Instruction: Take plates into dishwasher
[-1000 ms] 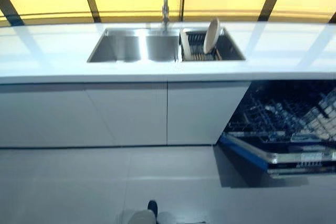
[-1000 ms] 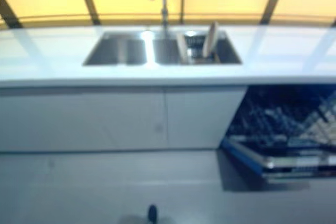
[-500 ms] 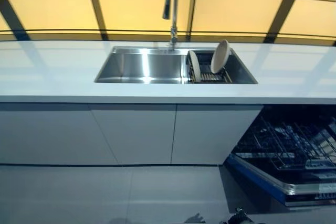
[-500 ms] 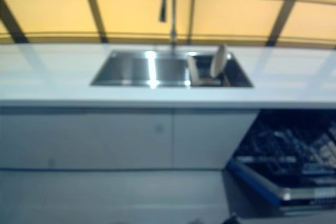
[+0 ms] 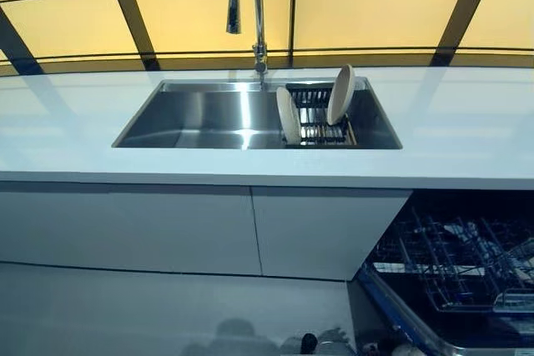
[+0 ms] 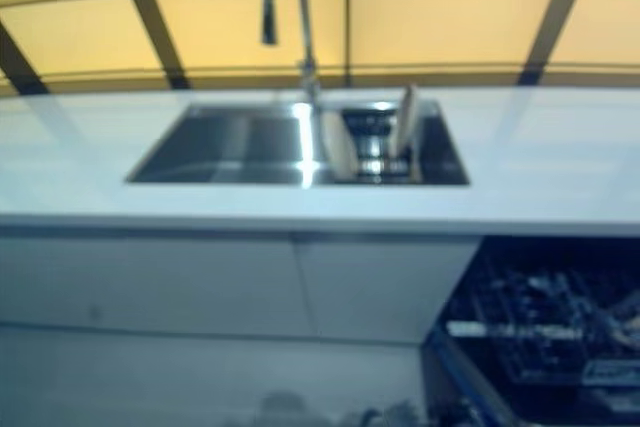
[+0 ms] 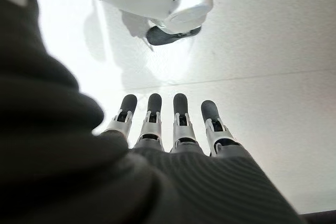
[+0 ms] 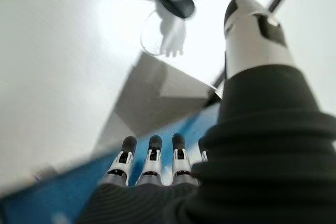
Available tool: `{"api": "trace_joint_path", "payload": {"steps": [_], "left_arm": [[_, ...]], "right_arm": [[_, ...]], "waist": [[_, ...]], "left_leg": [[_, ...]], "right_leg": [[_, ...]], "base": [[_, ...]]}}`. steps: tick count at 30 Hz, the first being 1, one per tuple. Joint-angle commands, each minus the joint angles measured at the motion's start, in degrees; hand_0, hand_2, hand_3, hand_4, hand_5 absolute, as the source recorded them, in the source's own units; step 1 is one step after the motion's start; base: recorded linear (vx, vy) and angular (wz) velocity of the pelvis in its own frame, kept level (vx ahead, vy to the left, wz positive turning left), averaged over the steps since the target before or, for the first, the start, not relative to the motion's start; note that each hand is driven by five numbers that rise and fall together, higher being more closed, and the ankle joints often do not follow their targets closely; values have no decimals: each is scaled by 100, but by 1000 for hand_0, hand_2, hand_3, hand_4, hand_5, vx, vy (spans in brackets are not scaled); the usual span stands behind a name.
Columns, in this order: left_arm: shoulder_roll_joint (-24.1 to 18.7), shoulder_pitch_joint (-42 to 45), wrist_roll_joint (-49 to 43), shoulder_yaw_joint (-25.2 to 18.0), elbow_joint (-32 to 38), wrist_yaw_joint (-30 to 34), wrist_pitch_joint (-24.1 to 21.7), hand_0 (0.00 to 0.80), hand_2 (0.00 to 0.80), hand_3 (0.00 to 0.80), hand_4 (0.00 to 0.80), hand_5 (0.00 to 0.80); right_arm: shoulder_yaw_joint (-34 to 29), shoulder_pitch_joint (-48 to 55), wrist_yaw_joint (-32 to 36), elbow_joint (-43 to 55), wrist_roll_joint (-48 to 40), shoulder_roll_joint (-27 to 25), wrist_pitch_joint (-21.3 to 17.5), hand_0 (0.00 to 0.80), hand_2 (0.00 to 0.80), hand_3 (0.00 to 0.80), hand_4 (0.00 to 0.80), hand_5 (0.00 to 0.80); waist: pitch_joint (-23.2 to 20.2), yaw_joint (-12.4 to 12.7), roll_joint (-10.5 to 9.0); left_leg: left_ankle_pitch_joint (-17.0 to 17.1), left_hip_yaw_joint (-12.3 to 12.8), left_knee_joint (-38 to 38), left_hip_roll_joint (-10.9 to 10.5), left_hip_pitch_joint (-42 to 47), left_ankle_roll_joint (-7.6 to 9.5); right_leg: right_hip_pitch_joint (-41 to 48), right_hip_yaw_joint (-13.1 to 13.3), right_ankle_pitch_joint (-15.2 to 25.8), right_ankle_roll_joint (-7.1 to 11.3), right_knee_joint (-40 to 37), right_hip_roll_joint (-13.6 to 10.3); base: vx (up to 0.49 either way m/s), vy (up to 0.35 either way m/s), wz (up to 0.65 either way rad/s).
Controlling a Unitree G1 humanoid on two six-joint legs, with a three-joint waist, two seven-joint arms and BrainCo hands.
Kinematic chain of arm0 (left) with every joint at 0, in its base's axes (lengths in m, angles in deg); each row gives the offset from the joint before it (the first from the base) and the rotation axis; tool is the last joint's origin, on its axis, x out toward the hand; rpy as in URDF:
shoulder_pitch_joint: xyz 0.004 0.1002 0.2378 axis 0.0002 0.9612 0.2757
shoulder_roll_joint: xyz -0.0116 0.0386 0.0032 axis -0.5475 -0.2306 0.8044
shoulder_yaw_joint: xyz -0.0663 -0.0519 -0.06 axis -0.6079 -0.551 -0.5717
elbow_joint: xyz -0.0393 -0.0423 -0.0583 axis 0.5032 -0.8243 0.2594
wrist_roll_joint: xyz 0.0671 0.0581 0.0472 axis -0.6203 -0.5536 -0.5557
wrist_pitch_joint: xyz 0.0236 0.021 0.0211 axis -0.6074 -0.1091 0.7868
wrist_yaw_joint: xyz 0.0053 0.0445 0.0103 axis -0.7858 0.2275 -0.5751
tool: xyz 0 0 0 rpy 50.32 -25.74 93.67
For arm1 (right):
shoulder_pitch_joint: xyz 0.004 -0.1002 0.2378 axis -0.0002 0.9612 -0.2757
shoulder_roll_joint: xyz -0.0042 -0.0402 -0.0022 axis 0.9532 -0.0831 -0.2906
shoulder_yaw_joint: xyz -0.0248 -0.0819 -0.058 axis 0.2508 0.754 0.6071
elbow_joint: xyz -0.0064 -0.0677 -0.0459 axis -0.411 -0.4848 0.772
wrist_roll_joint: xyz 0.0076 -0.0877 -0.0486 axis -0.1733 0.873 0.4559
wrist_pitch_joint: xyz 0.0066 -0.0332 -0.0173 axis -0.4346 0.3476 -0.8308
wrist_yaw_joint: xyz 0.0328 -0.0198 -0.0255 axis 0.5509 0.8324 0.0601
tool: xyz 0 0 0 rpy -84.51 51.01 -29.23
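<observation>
Plates (image 5: 340, 94) stand on edge in a rack (image 5: 321, 122) at the right end of the sink (image 5: 200, 116), below the faucet (image 5: 257, 14). Dishwasher (image 5: 450, 268) gapes open beneath the sink's right. Left hand (image 7: 173, 129) and right hand (image 8: 152, 163) hang with straight fingers, empty.

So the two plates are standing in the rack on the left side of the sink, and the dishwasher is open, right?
Not quite. The plates stand in the rack on the right side of the sink, not the left; the left eye view shows it. The dishwasher is open, yes.
</observation>
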Motion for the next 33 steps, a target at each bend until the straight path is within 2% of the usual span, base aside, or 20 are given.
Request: {"api": "trace_joint_path", "payload": {"steps": [1,3,4,5,6,8,9,10,11,12,13,14,16,18,21,24,25,27,30,33], "left_arm": [[-102,-147,-2,-31,-76,-46,-48,0,0,0,0,0],[-83,-155,40,-27,-87,-49,-61,0,0,0,0,0],[-50,-197,133,5,-53,-32,-35,0,0,0,0,0],[-29,-227,219,55,-21,-51,0,0,0,0,0,0],[5,-275,327,94,60,-91,77,0,0,0,0,0],[-14,-371,354,139,111,-82,196,0,0,0,0,0],[5,-377,176,98,111,-87,230,0,0,0,0,0],[7,-358,22,84,138,-55,262,0,0,0,0,0],[-12,-341,-109,47,147,0,286,0,0,0,0,0],[-56,-336,-23,91,160,-53,280,0,0,0,0,0],[-117,-364,17,103,152,-48,278,0,0,0,0,0],[-191,-400,-12,123,155,12,293,0,0,0,0,0],[-356,-514,-112,181,223,-8,388,0,0,0,0,0],[-490,-583,-225,232,302,51,415,0,0,0,0,0],[-705,-602,-334,261,476,189,426,0,0,0,0,0],[-880,-516,-367,225,576,279,397,0,0,0,0,0],[-885,-507,-366,222,575,275,389,0,0,0,0,0],[-952,-429,-368,154,557,306,335,0,0,0,0,0],[-1046,-220,-375,-6,451,300,168,0,0,0,0,0],[-1113,-145,-452,-145,314,317,59,0,0,0,0,0]], "right_arm": [[362,-114,65,-99,47,-10,21,0,0,0,0,0],[389,-128,65,-83,-10,-19,13,0,0,0,0,0],[390,-148,96,-24,53,-40,50,0,0,0,0,0],[404,-154,108,-13,77,-49,97,0,0,0,0,0],[416,-169,117,-65,97,-63,137,0,0,0,0,0],[394,-176,146,-68,173,-69,108,0,0,0,0,0],[388,-189,283,-63,387,-76,-20,0,0,0,0,0],[436,-234,390,-66,560,-72,-246,0,0,0,0,0],[508,-290,669,42,863,-80,-412,0,0,0,0,0],[686,-322,1046,154,936,-81,-516,0,0,0,0,0],[795,-333,1305,230,986,-71,-666,0,0,0,0,0],[889,-361,1585,286,1137,-60,-886,0,0,0,0,0],[1384,-482,2321,592,1185,8,-1199,0,0,0,0,0],[1665,-578,2728,1010,1046,-15,-1408,0,0,0,0,0],[1958,-835,3336,2363,841,-257,-1135,0,0,0,0,0],[2074,-1085,4268,3737,296,-902,-951,0,0,0,0,0],[2073,-1096,4350,3822,259,-969,-1003,0,0,0,0,0],[2015,-1179,4785,4572,-95,-1403,-822,0,0,0,0,0],[1558,-1218,5860,5907,-1169,-2279,-533,0,0,0,0,0],[1067,-1256,6358,6564,-1956,-2743,-365,0,0,0,0,0]], "waist": [[-69,-66,-306],[-60,-60,-314],[23,5,-339],[73,54,-306],[152,165,-188],[231,350,-55],[283,492,-77],[265,517,-82],[194,520,-78],[152,538,-78],[127,573,-78],[110,600,-83],[8,747,-159],[-40,843,-247],[-59,919,-380],[-48,888,-460],[-47,885,-461],[-45,841,-477],[-75,715,-496],[-129,623,-507]], "left_leg": [[323,145,1341,-234,-193,166],[505,207,1711,-209,-405,157],[692,418,2133,-154,-1027,178],[652,495,1898,-192,-1164,186],[715,657,829,-200,-1290,142],[1237,747,-305,-6,-1691,-68],[1485,566,-562,-19,-1881,-113],[1394,614,-523,-20,-1865,-63],[1364,698,-646,-41,-1780,-60],[1246,647,-597,-89,-1681,21],[1166,460,-567,-176,-1644,54],[1108,408,-582,-219,-1560,78],[1118,380,-755,-245,-1419,109],[1158,394,-795,-252,-1437,115],[1172,448,-780,-224,-1499,120],[1217,584,-848,-156,-1538,96],[1224,596,-861,-150,-1537,93],[1250,656,-920,-115,-1528,74],[1288,752,-1002,-33,-1513,24],[1305,804,-1056,25,-1495,-23]], "right_leg": [[110,-91,152,453,-141,-522],[187,-93,89,373,-154,-494],[453,-64,-48,265,-195,-461],[603,-40,-121,297,-225,-440],[853,-38,-175,457,-330,-407],[1250,4,-284,592,-523,-372],[1558,111,-388,661,-611,-423],[1570,73,-498,672,-556,-467],[1638,38,-518,782,-541,-558],[1597,-63,-551,800,-474,-646],[1541,-103,-575,813,-382,-676],[1524,-169,-593,817,-326,-722],[1609,-385,-547,849,-406,-780],[1641,-444,-480,889,-501,-788],[1599,-483,-405,955,-546,-813],[1537,-475,-334,999,-610,-813],[1532,-474,-327,1000,-617,-811],[1528,-454,-315,1008,-651,-795],[1515,-385,-322,1016,-684,-749],[1498,-327,-321,1021,-724,-715]], "base": [[139,-80,-16],[141,-60,-1],[247,-19,3],[413,121,1],[380,204,-8],[436,244,-8],[411,223,-7],[340,198,-14],[234,197,-20],[199,175,-27],[188,142,-47],[211,114,-58],[244,46,-24],[143,-47,19],[48,-75,13],[-24,-60,6],[-15,-34,0],[0,0,0],[1,-4,-2],[7,-18,-11]]}}
